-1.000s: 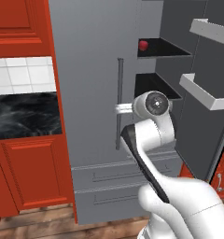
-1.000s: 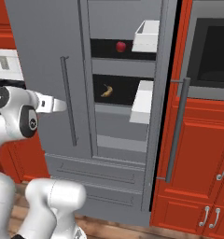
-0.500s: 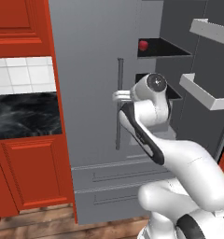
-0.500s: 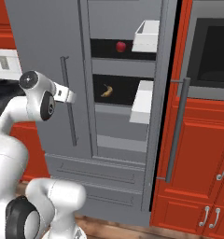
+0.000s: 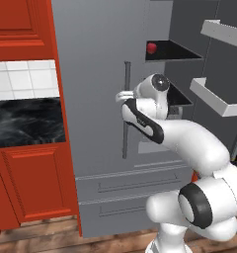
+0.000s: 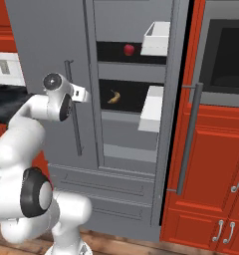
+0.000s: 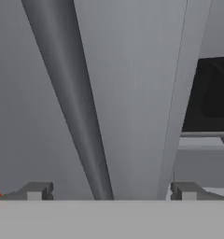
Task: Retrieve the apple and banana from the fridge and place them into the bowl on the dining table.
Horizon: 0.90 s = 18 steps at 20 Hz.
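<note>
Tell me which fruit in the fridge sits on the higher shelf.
The apple, small, round and red, sits on the upper shelf; the yellow banana lies one shelf below.

Fridge (image 5: 96, 74) matt grey metal w/ smooth bar handle (image 7: 81, 116); cabinets (image 5: 31, 183) glossy red.

Light is even and flat in both base views, with no single clear source; colours are bright and edges crisp; the fridge (image 6: 126, 74) interior reads as grey, its black shelves clearly visible; the arm's white shells carry soft highlights without hard glare; the hand view is softer, the door handle (image 7: 76, 107) shaded gently along its length and slightly blurred; no bending shows at the edges.
</note>
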Available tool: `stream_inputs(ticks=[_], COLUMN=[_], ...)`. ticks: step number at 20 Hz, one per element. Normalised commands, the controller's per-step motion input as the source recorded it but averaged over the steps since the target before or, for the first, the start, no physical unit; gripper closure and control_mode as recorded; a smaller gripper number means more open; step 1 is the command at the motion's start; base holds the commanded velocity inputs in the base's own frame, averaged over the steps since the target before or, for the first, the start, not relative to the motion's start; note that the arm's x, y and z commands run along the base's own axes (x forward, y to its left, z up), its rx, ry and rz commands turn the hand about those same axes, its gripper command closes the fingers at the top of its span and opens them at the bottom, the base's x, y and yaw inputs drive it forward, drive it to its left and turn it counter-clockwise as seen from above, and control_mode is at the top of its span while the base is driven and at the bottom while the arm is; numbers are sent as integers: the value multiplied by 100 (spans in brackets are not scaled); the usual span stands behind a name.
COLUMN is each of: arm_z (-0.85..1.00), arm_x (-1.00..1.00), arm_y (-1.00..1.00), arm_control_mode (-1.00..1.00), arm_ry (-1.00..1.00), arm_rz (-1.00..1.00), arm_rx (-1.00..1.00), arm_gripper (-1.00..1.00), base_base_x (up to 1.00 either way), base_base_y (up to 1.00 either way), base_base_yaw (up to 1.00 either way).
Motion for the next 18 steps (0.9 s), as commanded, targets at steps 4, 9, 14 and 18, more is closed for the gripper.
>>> stream_inputs(ticks=[4, 9, 14, 18], arm_z=[-29, -12, -2, 5], arm_x=[86, 93, 86, 3], arm_y=[46, 25, 7, 17], arm_control_mode=[-100, -100, -100, -100], arm_ry=[-1, 1, 11, 22], arm_rz=[0, 0, 0, 0], arm_rx=[0, 0, 0, 0], arm_gripper=[-100, -100, 100, 100], base_base_x=[0, 0, 0, 0], base_base_y=[0, 0, 0, 0], base_base_yaw=[0, 0, 0, 0])
